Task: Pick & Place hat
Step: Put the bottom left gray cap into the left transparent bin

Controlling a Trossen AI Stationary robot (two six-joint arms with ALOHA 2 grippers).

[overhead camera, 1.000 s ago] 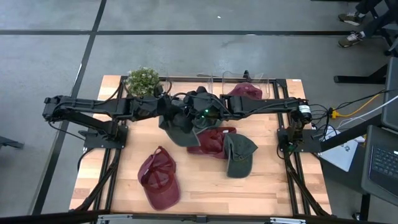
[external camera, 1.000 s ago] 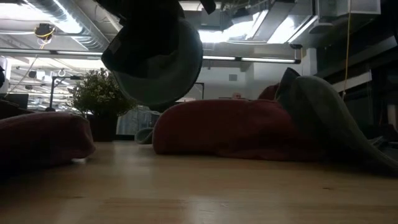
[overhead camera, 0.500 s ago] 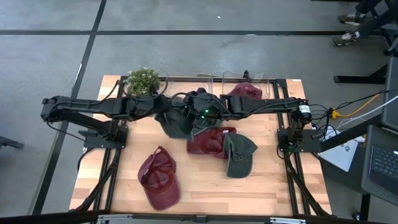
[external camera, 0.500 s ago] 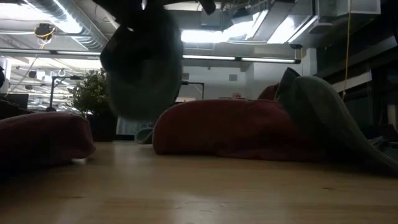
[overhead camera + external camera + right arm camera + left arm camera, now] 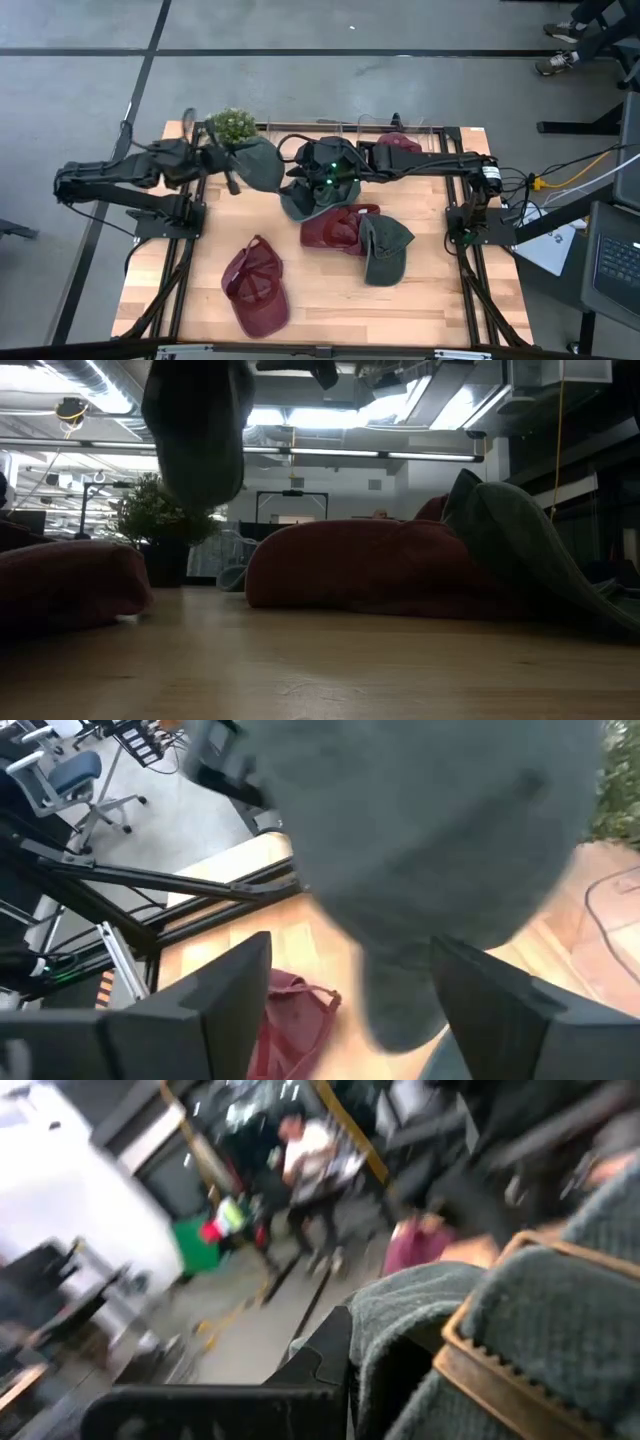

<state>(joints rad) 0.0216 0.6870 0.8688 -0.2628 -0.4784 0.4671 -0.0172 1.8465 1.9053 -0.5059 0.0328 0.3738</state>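
Note:
A grey-green hat (image 5: pixel 258 163) hangs in the air over the table's far left part, high in the low view (image 5: pixel 195 440). My left gripper (image 5: pixel 232 166) is shut on it, close to the potted plant (image 5: pixel 232 125). My right gripper (image 5: pixel 300 178) is open just to the hat's right. In the right wrist view its two fingers stand wide apart (image 5: pixel 350 960) with the hat (image 5: pixel 430 830) filling the picture beyond them. I cannot tell whether the right fingers touch the hat. My left gripper holds the hat by its edge, where the back strap's brass-coloured buckle shows beside the cloth. The gripper itself hides the exact place of the pinch. The hat hangs below the gripper, clear of the table.
A maroon cap (image 5: pixel 255 290) lies near the front left. A second maroon cap (image 5: pixel 335 228) lies at mid-table with a green cap (image 5: pixel 385 248) resting on its right side. A third maroon cap (image 5: pixel 395 145) sits at the back by a clear rack (image 5: pixel 390 125).
My left gripper has drawn back toward the table's left and far edge, carrying the green hat away from mid-table. The hat has swung toward the plant and turned, so it shows narrower in the low view. My right gripper has stayed about where it was.

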